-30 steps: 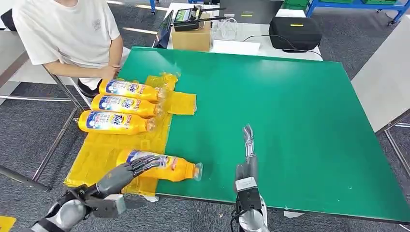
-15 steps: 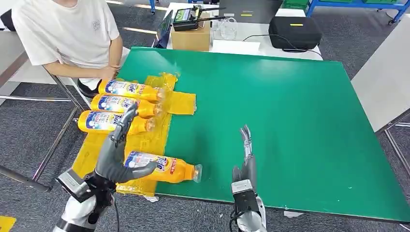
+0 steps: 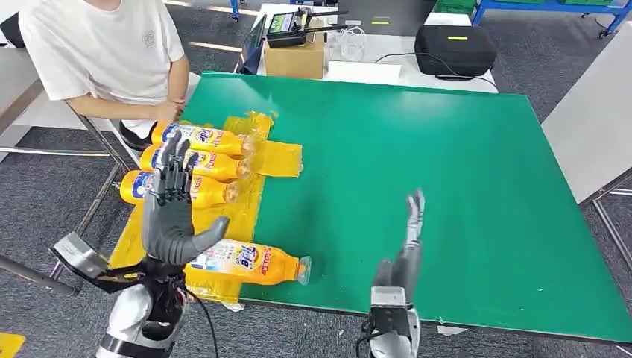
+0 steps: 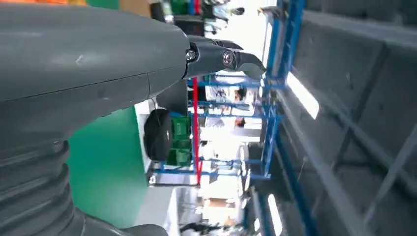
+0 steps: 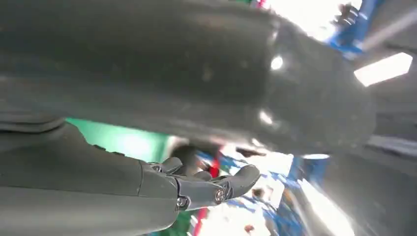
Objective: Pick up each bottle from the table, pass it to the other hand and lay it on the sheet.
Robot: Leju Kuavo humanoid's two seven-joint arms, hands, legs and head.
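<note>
Lying on the yellow sheet [image 3: 156, 237], four orange Tide-labelled bottles [image 3: 246, 261]; each robot hand, left [image 3: 173, 216] and right [image 3: 406, 235], spread empty.

Grey carpet floor [image 3: 45, 194]; blue shelving [image 3: 548, 7] behind white table [image 3: 387, 52].

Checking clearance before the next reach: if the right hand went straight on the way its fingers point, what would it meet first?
Nothing nearby, probably: the right hand points up and away over bare green table. Depth is uncertain.
</note>
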